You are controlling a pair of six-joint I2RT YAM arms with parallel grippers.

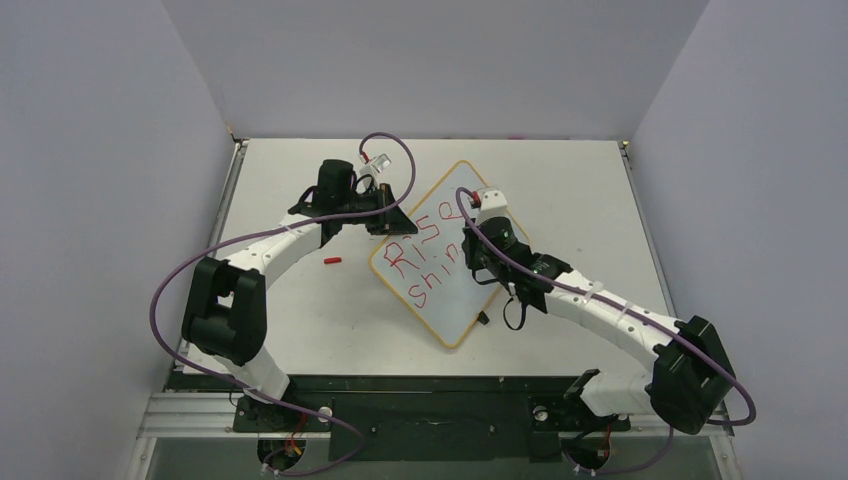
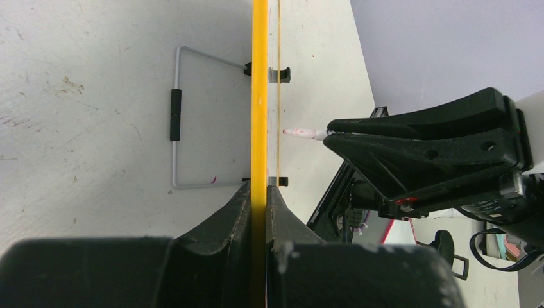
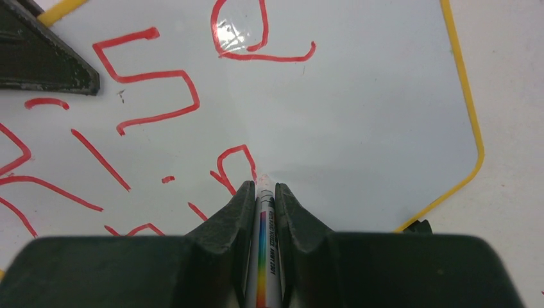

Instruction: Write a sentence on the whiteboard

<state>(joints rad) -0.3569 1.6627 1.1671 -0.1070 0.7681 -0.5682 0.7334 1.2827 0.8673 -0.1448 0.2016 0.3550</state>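
Right gripper [image 3: 262, 192] fingers pinching marker [image 3: 263, 256]; tip at or just off board [image 3: 372, 115], beside last red stroke. Left gripper [image 2: 258, 192] clamped on board's yellow frame. Board mid-table, between arms, turned cornerwise; raised off table. Written: "RISE", "shin". Step: second line, mid-word. Next likely needs next letter rightward, light tip contact, left hold firm.

White desk [image 1: 560, 170], matte, corners square at far edge. Small red cylindrical piece [image 1: 332, 261] lying flat on desk, left of centre, touching nothing else. Left wrist view: desk surface [image 2: 77, 128] scuffed, brownish specks, faint grey smears, one tiny red mark [image 2: 213, 179]. Pale lilac-grey walls [image 1: 430, 60] enclosing desk on left, far and right sides. Aluminium rail [image 1: 200, 415] along near edge.
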